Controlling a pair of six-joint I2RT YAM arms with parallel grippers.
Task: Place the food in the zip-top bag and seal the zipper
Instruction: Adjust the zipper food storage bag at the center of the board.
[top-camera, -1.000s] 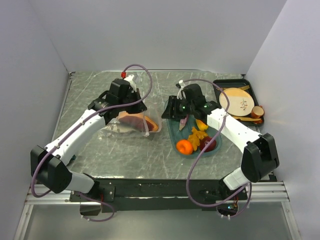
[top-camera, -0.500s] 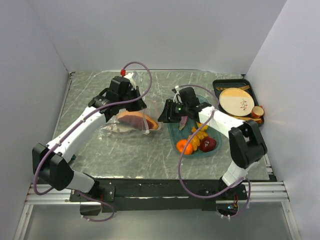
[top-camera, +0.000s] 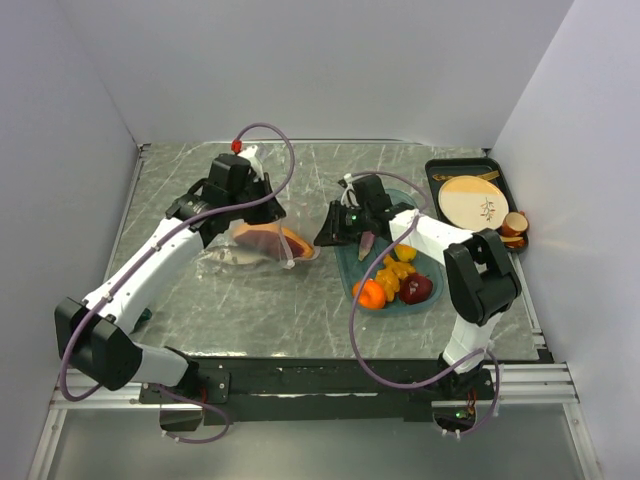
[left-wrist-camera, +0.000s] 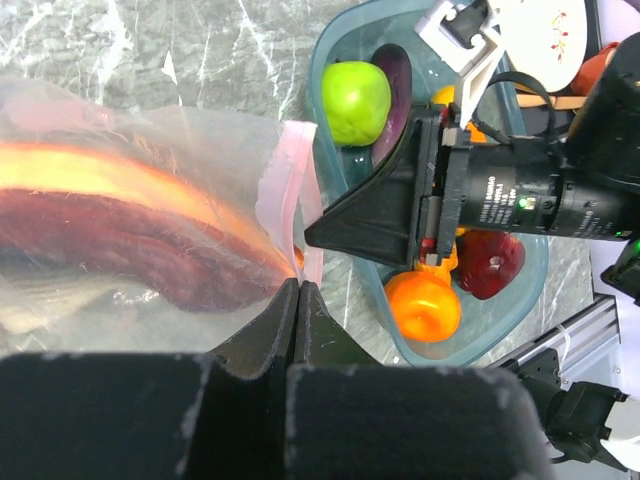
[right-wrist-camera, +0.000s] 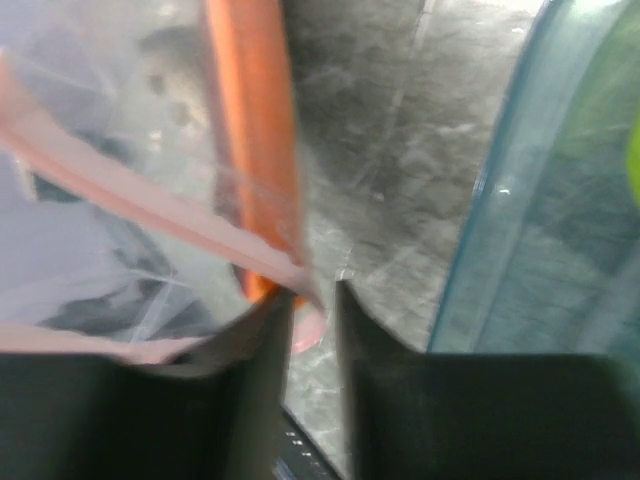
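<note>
Watching from above the table (top-camera: 170, 165), I think the first risk sits at the left gripper (left-wrist-camera: 298, 298). Its jaws are pressed together on a fold of the zip-top bag (left-wrist-camera: 130, 140) just below the mouth, and film that slick could slide out if the other arm tugs hard.

Next along, the right gripper (right-wrist-camera: 313, 300) holds its fingers a narrow way apart, with the end of the zipper (left-wrist-camera: 288, 175) at their tips. I cannot tell whether the strip is actually caught. If it bites both lips together, the mouth would be pulled shut rather than spread, and no more food could go in. A pull towards the teal tray (left-wrist-camera: 335, 50) might also drag the whole bag along and spill the meat slice (left-wrist-camera: 120, 235).

The bag lies on the table just left of the tray, its mouth facing it. It is clear and crinkly, and its pale pink strip is wavy, not pressed flat. The brown-red slice with its orange rim is inside. To the right, in the tray, are the green apple (left-wrist-camera: 355, 100), purple slice (left-wrist-camera: 393, 80), orange (left-wrist-camera: 425, 305), dark red apple (left-wrist-camera: 490, 265) and some yellow bits (top-camera: 397, 268).
</note>
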